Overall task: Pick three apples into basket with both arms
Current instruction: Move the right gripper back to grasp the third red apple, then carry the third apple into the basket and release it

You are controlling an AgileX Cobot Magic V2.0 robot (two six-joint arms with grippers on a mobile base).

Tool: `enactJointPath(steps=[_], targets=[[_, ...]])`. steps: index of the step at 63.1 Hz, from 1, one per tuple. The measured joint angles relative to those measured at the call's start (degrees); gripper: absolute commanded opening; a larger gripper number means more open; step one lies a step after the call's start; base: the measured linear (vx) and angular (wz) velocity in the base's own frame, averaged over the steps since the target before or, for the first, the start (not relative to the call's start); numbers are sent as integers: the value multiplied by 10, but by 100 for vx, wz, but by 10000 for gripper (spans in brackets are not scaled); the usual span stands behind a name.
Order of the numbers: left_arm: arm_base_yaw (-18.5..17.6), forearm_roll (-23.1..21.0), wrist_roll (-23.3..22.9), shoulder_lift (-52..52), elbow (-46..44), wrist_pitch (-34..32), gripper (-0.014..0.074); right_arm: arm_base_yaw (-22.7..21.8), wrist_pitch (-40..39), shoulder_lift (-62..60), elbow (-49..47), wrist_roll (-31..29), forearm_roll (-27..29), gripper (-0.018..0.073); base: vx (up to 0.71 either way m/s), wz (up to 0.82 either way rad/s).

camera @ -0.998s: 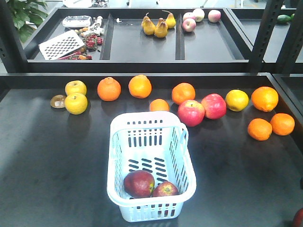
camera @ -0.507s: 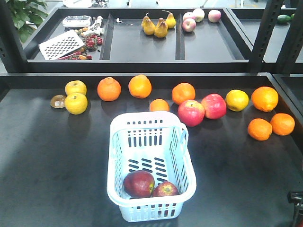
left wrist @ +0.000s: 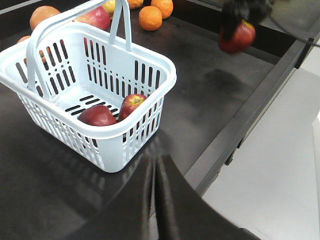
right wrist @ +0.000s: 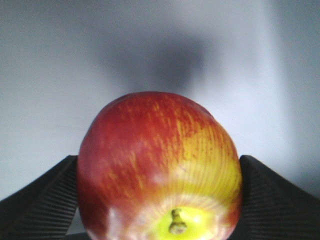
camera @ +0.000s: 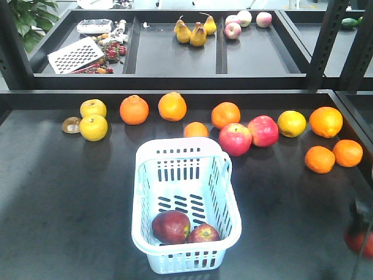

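Note:
The pale blue basket (camera: 142,192) stands on the dark table near the front, with two dark red apples (camera: 171,226) (camera: 203,233) lying at its near end. The same basket (left wrist: 165,75) and both apples (left wrist: 97,115) (left wrist: 131,103) show in the left wrist view. My left gripper (left wrist: 154,167) is shut and empty, low beside the basket's corner. My right gripper (right wrist: 160,200) is shut on a third apple (right wrist: 160,170), red with a yellow-green stem end. It hangs blurred at the table's right edge (camera: 356,240), off to the basket's right (left wrist: 239,36).
Oranges (camera: 134,109), two bright pink-red apples (camera: 235,139) and yellow fruits (camera: 94,128) lie in a row behind the basket. More oranges (camera: 320,159) sit at the right. A raised back shelf holds pears (camera: 198,35) and a grater (camera: 76,55). The table's raised rim (left wrist: 260,105) runs along its edge.
My right gripper has moved into view at the right edge with the apple in it, blurred by motion. The basket and its two apples have not moved.

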Motion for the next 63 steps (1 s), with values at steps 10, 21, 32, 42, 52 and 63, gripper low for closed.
enactJointPath(steps=[10, 21, 32, 42, 52, 63], targets=[[0, 0, 0, 0, 0, 0, -6, 1, 58, -127, -5, -134, 169, -4, 0, 0], [0, 0, 0, 0, 0, 0, -6, 78, 96, -246, -5, -202, 285, -4, 0, 0], [0, 0, 0, 0, 0, -1, -6, 265, 51, -279, -5, -183, 323, -3, 0, 0], [0, 0, 0, 0, 0, -1, -6, 409, -56, -233, -4, -145, 305, 18, 0, 0], [0, 0, 0, 0, 0, -1, -6, 490, -166, -148, -5, -142, 301, 157, 0, 0], [0, 0, 0, 0, 0, -1, -6, 504, -199, -66, -29, -141, 323, 480, 0, 0]])
